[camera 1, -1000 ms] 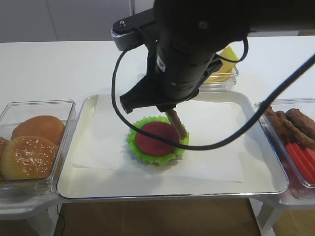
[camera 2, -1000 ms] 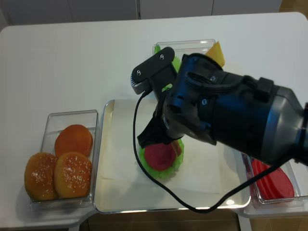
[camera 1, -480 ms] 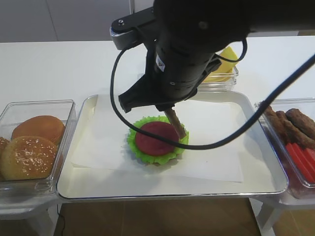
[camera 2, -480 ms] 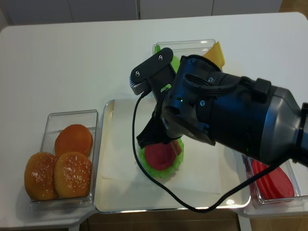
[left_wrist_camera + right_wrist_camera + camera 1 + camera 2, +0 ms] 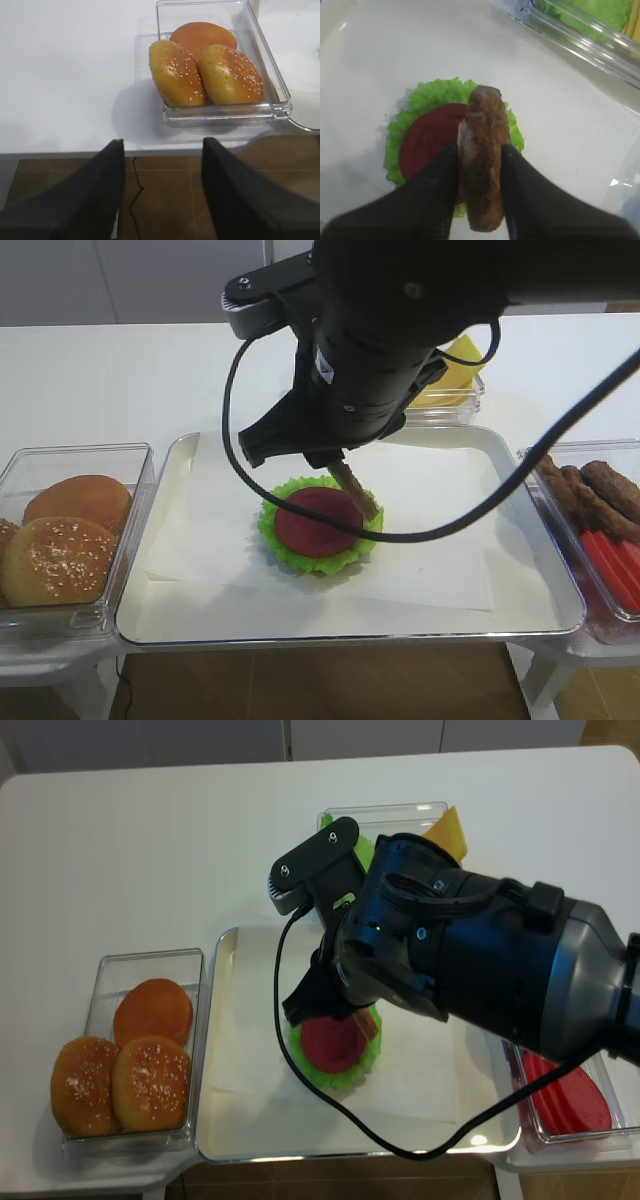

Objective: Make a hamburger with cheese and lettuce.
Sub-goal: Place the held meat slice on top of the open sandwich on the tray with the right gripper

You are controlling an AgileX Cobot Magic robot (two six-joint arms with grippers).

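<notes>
The hamburger (image 5: 316, 527) is a frilly green leaf with a flat red disc on top, on white paper in the middle of the tray; it also shows in the right wrist view (image 5: 426, 145) and the realsense view (image 5: 334, 1046). My right gripper (image 5: 479, 152) is shut on a brown grilled patty (image 5: 483, 135), held on edge just above the stack's right side (image 5: 354, 491). The cheese (image 5: 458, 366) is pale yellow slices in a clear box behind the tray. My left gripper (image 5: 162, 142) is open and empty, over the floor beside the table edge.
A clear box of sesame buns (image 5: 66, 540) stands left of the silver tray (image 5: 500, 622); it shows in the left wrist view (image 5: 205, 70). A box of brown patties and red discs (image 5: 600, 525) stands at the right. Green leaves (image 5: 585, 11) lie in the back box.
My right gripper has drifted slightly left and up with the patty still in it. The hamburger and the left gripper's side look unchanged.
</notes>
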